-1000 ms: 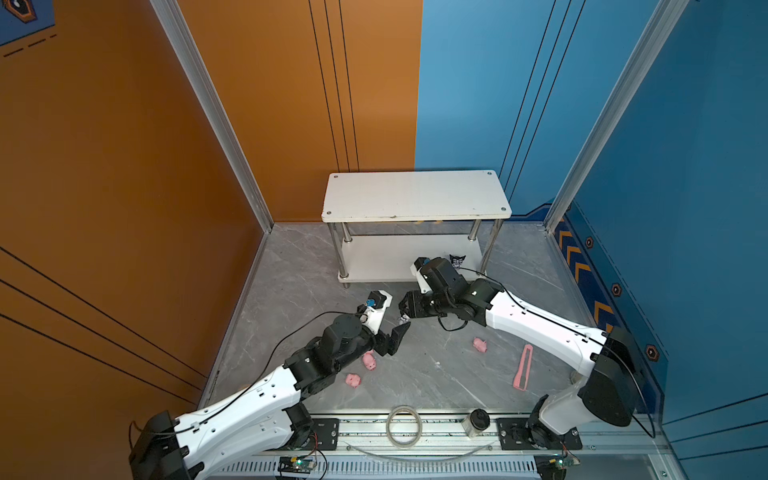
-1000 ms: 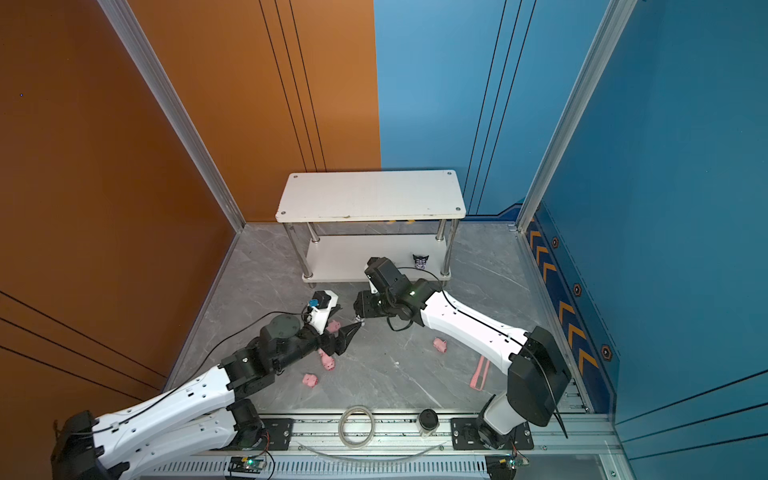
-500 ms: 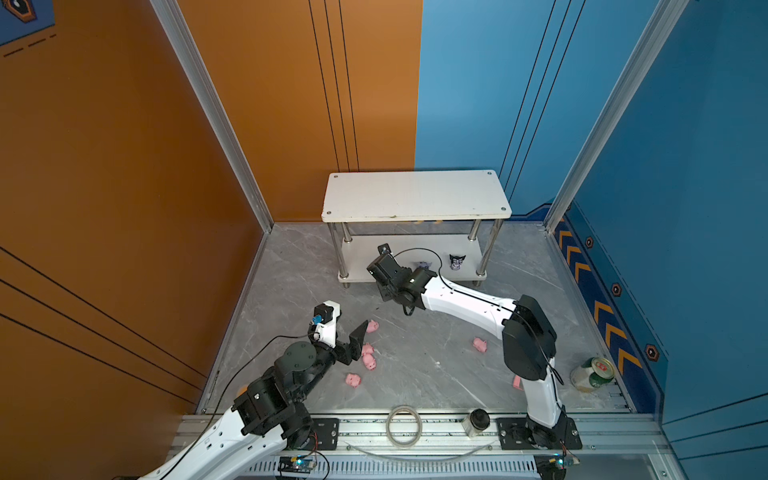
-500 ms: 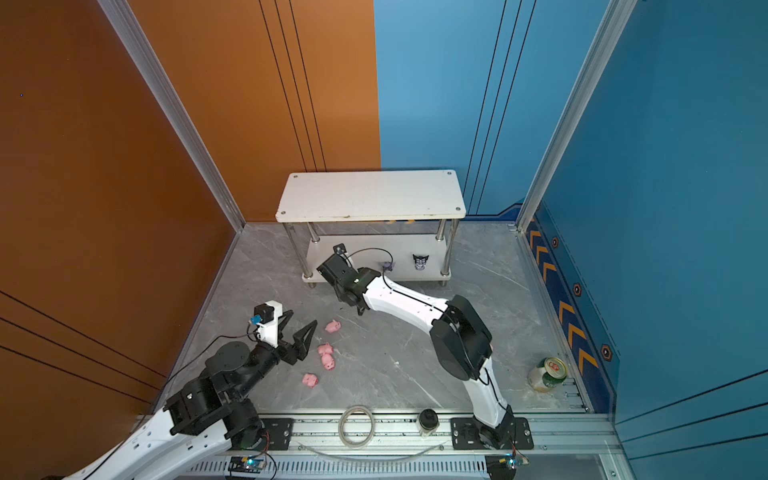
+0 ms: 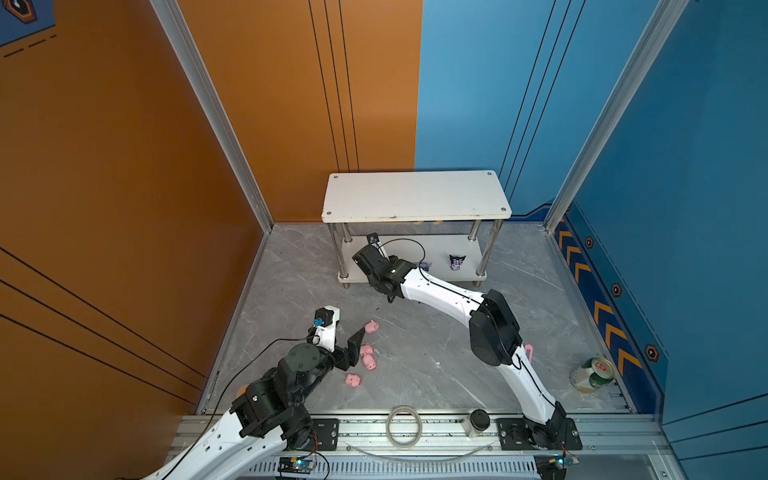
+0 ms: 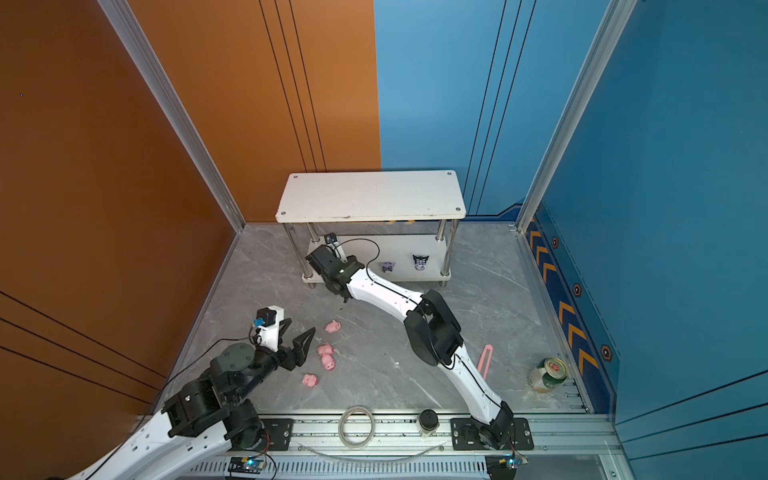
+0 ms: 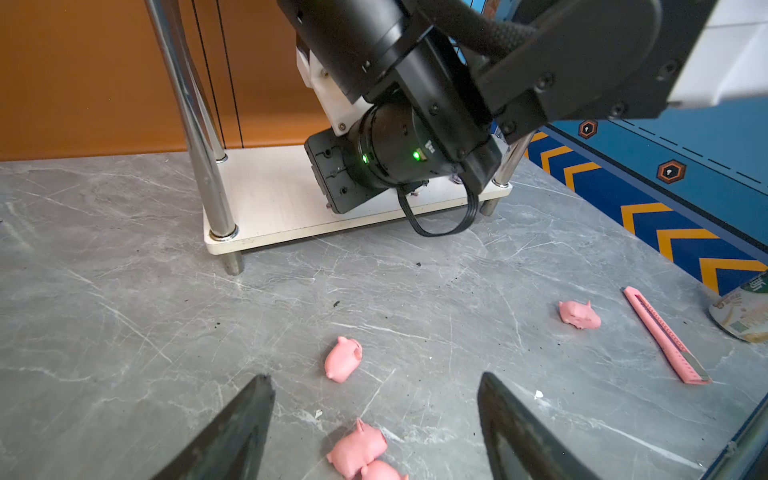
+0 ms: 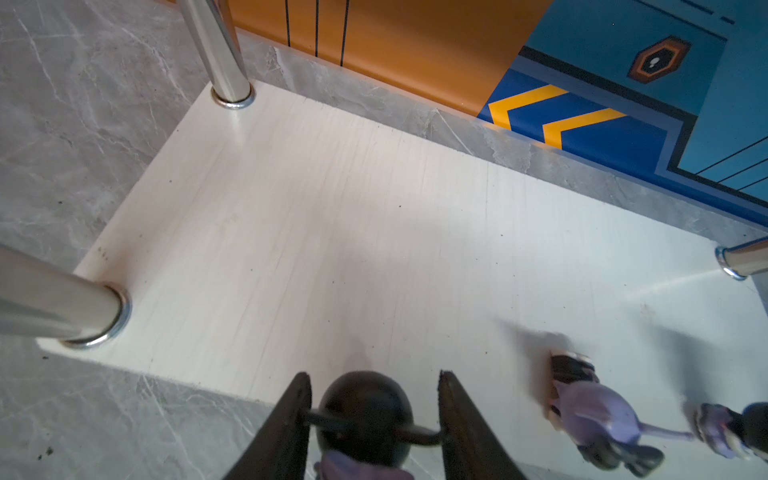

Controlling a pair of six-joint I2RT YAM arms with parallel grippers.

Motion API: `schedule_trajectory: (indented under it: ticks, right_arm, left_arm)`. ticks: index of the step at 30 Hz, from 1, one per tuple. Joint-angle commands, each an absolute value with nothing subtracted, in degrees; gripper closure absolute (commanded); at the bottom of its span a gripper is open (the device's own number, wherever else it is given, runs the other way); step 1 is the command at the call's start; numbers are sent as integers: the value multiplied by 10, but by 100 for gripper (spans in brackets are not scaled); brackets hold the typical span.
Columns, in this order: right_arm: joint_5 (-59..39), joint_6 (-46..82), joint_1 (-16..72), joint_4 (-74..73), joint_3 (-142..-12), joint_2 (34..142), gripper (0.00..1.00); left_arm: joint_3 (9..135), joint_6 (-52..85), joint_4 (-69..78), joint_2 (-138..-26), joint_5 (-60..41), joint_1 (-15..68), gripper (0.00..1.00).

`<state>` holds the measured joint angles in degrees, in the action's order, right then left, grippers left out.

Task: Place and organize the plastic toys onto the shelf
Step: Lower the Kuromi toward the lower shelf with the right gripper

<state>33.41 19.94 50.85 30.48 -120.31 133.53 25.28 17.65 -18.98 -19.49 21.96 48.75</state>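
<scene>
My right gripper [image 8: 374, 377] is clamped on a cartoon figure [image 8: 365, 419] at the front edge of the lower board of the shelf [image 5: 415, 195]. Its pointed ears span from finger to finger. Its round black head points toward the fingertips and its purple body toward the wrist, so its long axis runs along the fingers. A second figure [image 6: 387, 267] and a third figure [image 6: 420, 262] sit on that board toward the shelf's right end, faces outward. My left gripper [image 7: 374, 378] gapes with nothing in it, over the floor in front of the shelf, its nearest pig [image 7: 343, 359] pink and just beyond the tips
</scene>
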Motion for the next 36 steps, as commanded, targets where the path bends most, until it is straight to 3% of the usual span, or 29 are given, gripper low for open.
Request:
schedule_trajectory:
  ticks: [1, 20, 31, 33, 36]
  right_arm:
    - [359, 218, 502, 315, -1240, 1355, 87]
    - [335, 250, 493, 327, -1263, 1391, 82]
    - [314, 250, 493, 330, -1263, 1395, 51]
    - [306, 246, 492, 328, -1263, 1395, 51]
    - [293, 235, 491, 322, -1263, 1396, 64]
  left_arm:
    - [252, 182, -203, -190, 232, 485, 21]
    - [251, 182, -201, -190, 233, 486, 21]
    - [249, 181, -200, -189, 233, 486, 21]
    - [250, 180, -200, -188, 232, 487, 21]
    - [249, 180, -200, -187, 233, 486, 20]
